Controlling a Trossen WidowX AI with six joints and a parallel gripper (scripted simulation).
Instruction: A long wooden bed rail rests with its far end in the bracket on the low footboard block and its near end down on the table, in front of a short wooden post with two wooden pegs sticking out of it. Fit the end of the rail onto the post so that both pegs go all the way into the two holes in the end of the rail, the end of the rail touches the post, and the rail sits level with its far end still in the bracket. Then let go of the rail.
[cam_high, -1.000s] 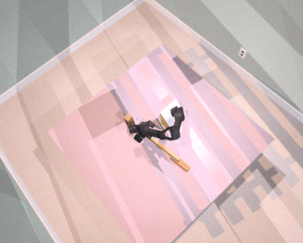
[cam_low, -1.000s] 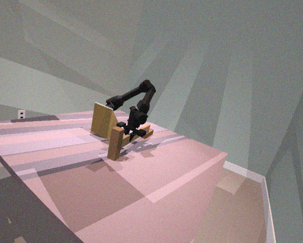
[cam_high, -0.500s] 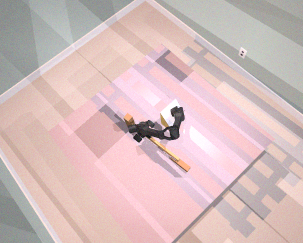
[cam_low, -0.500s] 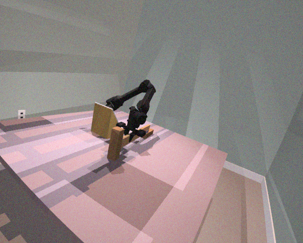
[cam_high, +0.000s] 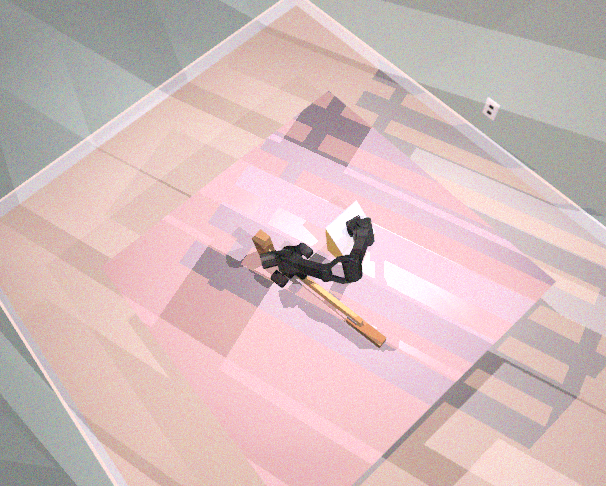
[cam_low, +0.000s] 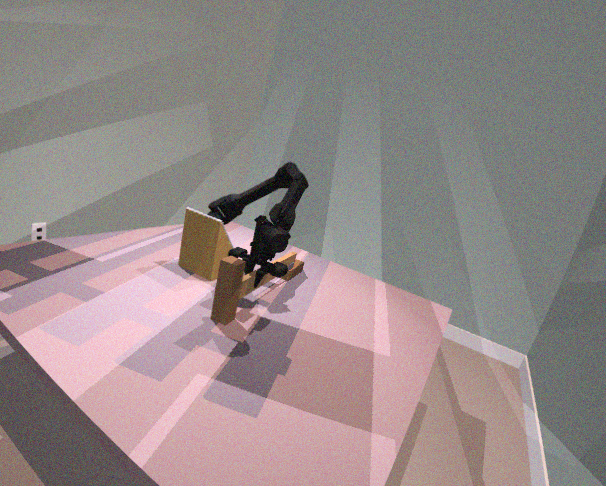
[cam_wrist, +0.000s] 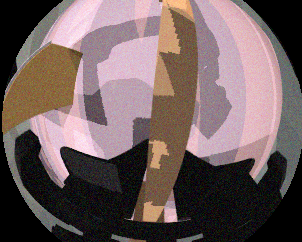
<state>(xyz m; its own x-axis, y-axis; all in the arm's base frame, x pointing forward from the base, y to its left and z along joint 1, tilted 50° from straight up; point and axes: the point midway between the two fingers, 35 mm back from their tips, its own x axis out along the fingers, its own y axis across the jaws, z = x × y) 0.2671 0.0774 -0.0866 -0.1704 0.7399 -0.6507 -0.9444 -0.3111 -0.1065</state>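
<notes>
Gripper (cam_high: 291, 268) (cam_low: 259, 268) (cam_wrist: 159, 144): one, black, its fingers clamped on the rail; centre of the top view, at the bottom in the wrist view.

Rail (cam_high: 331, 299) (cam_low: 247, 284) (cam_wrist: 174, 110): one, wooden, long. Runs from beneath the gripper toward the lower right in the top view; up the middle in the wrist view. Near end close to the post in the exterior view; whether it touches, cannot tell.

Post (cam_high: 261, 237) (cam_low: 227, 291): one, wooden, short, upright; left of centre in the top view, just left of the gripper in the exterior view.

Footboard (cam_high: 372, 334) (cam_low: 296, 272): one, low block, lower right of centre in the top view, the rail's far end at it. Seating in the bracket appears kept, though the detail is small.

Pegs and holes: hidden; depth of fit cannot be told.

Progress, done: rail gripped; near end seemingly raised off the table to about the height of the footboard, by judgement close to level.

Progress, outstanding or unconfirmed: both pegs fully home, end face against the post, level checked. Release: not yet made. Stage, as judged: late, at the fitting or final press.
</notes>
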